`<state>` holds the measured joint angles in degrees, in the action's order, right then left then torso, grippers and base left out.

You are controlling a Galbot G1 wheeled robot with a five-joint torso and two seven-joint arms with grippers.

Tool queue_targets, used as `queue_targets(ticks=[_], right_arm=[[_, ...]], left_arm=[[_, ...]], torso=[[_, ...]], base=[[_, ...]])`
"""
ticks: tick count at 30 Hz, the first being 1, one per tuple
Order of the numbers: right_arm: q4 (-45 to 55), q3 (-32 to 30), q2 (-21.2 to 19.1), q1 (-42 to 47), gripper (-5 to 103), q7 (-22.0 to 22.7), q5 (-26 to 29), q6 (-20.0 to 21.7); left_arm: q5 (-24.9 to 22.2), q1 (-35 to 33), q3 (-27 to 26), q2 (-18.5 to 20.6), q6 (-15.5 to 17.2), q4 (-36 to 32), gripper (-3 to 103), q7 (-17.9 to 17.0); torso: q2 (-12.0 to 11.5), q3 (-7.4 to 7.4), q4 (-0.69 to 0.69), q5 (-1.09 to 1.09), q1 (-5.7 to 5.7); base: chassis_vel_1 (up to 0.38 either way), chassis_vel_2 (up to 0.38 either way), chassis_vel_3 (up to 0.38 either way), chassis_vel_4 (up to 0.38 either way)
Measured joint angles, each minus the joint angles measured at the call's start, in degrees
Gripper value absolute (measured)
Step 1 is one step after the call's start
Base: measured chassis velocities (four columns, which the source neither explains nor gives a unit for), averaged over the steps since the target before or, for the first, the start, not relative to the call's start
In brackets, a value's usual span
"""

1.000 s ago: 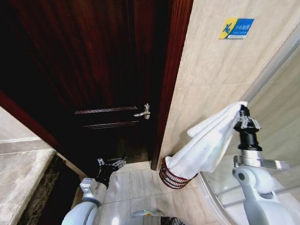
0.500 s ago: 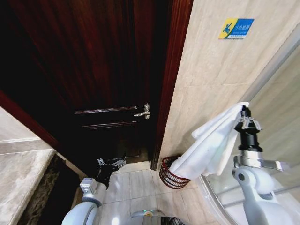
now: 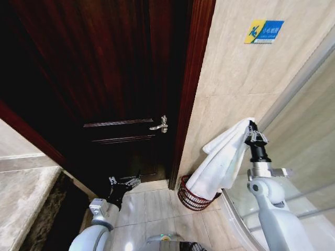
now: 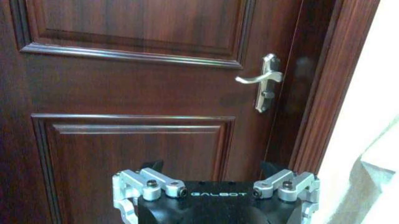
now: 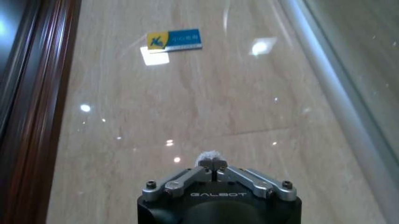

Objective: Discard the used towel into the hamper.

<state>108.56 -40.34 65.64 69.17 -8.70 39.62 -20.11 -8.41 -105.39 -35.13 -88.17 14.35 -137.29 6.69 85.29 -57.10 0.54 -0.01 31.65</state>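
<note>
So we've got the big dark wooden door taking up most of the head view, with its silver lever handle near the frame. Next to it is the beige tiled wall with a small blue and yellow sign. The white towel hangs down from our right gripper, which is raised and pinched tight on the cloth's top corner. The towel's lower end drapes into the hamper, which sits on the floor by the wall. Our left gripper sits low facing the door, and it's wide open.
</note>
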Motion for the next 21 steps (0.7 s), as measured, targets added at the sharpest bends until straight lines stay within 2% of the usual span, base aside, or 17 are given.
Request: queue_targets(ticks=[4, 11, 21], right_arm=[[-1.8, 1.3, 1.3, 0.0, 0, -0.3, -0.9, -0.5], [-7.8, 1.3, 4.6, 3.2, 0, -2.0, -2.3, -4.1], [-19.9, 3.3, 7.6, 3.8, 0, -4.6, -3.4, -8.1]], left_arm=[[0.0, 0.0, 0.0, 0.0, 0.0, 0.0, 100, 0.0], [0.0, 0.0, 0.0, 0.0, 0.0, 0.0, 100, 0.0], [0.0, 0.0, 0.0, 0.0, 0.0, 0.0, 100, 0.0]], torso=[[0.0, 0.00, -0.01, 0.00, 0.00], [0.0, 0.01, 0.01, 0.01, 0.00], [0.0, 0.01, 0.00, 0.02, -0.01]], base=[[0.000, 0.000, 0.000, 0.000], [0.000, 0.000, 0.000, 0.000], [0.000, 0.000, 0.000, 0.000]])
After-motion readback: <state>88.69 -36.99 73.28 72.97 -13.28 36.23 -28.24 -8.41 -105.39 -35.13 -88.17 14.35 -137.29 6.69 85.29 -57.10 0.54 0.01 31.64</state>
